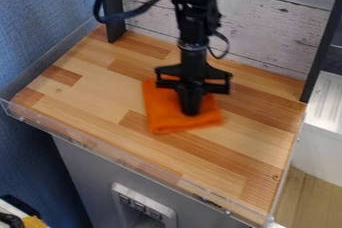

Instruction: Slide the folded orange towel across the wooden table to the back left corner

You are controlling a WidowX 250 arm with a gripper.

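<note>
At the left, a blue textured surface stands beside the wooden table, with a yellow item in the lower corner. A dark upright rises at the table's back left, near a looping black cable. A transparent edging borders the front, above a grey panel fitted with a pale socket strip.

Near the middle of the table, toward the back, lies the orange cloth: bright, matte and plain, roughly four-sided, with soft, slightly uneven edges and rounded corners. It lies low against the wood, partly hidden by the black gripper, which hangs from the arm over its right-hand part. The jaws are brought together in one dark column; whether they pinch any fabric cannot be told.

Behind stands a whitish planked board. At the right are a second dark upright, a white ridged surface and, lower down, a wooden floor.
</note>
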